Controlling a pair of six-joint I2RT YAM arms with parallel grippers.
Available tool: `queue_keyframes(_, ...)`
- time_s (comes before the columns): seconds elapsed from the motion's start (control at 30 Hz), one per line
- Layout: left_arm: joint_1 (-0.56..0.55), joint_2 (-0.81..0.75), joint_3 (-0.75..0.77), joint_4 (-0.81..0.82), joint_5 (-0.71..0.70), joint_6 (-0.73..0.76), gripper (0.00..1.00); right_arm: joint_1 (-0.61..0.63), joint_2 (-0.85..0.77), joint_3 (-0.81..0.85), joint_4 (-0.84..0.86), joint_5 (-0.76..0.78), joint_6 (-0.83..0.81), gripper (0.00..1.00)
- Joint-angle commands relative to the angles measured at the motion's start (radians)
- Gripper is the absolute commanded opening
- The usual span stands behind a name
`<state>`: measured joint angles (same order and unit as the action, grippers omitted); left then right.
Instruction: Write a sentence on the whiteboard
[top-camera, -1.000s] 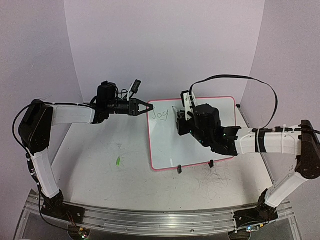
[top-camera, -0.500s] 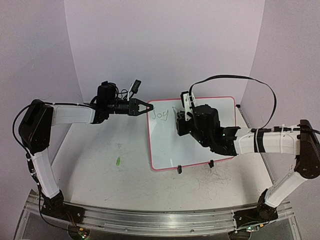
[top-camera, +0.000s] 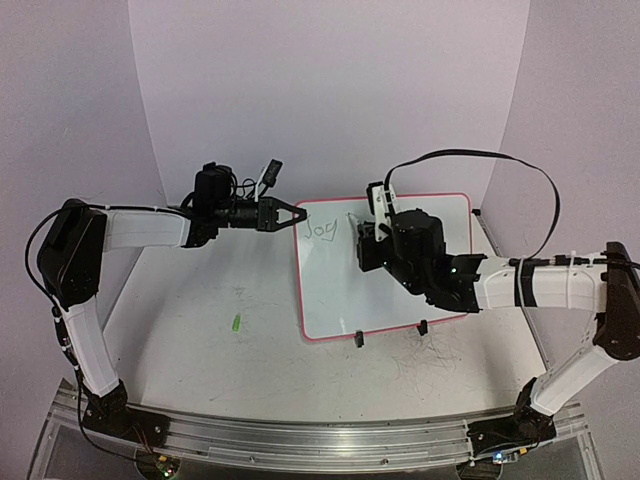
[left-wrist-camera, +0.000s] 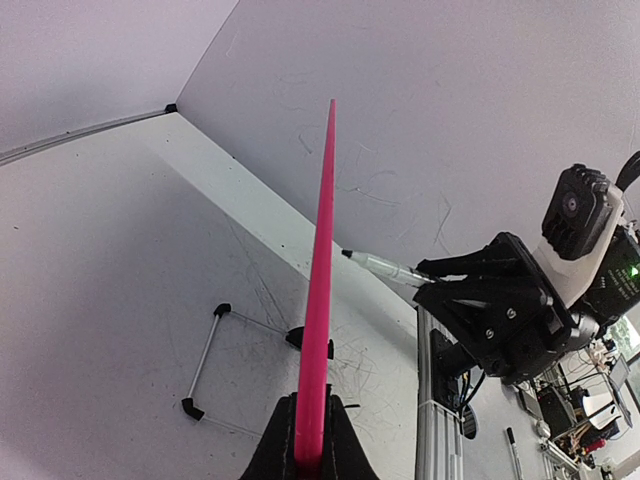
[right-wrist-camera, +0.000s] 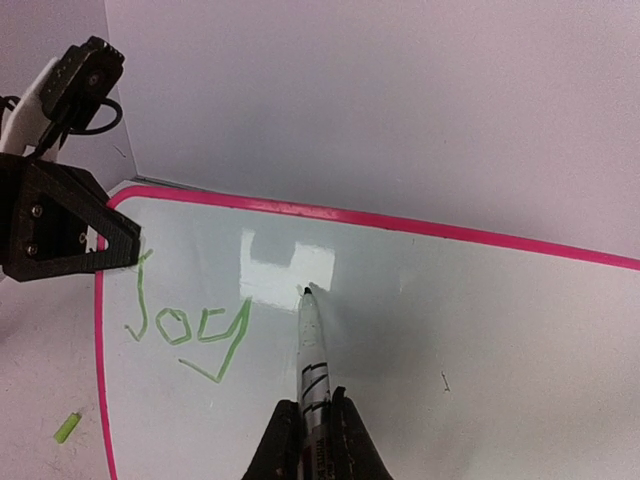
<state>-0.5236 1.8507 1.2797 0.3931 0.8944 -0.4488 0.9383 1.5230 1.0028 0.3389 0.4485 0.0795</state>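
We have the left end effector (top-camera: 300, 215) clenched on the whiteboard (top-camera: 340, 300) rim. The right end effector (right-wrist-camera: 312, 420) is grasping a marker (right-wrist-camera: 310, 345), its tip just right of the green sentence (right-wrist-camera: 190, 325), which reads only "Joy".

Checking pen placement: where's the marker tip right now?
Right wrist view: the marker, held in the right gripper, points its tip at the whiteboard just right of the green "Joy".

Scribbled table (top-camera: 200, 350): whiteboard (top-camera: 340, 290), green scrap (top-camera: 237, 323)
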Motion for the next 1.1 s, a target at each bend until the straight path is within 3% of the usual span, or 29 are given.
queue_keyframes(0.0,-0.010,-0.021,-0.013,-0.023,-0.056,0.033,0.00,-0.003,-0.065,-0.020,0.025,-0.028,0.016,0.00)
queue_keyframes(1.07,-0.010,-0.021,-0.010,-0.023,-0.054,0.033,0.00,-0.004,0.016,-0.005,-0.008,-0.023,0.020,0.00)
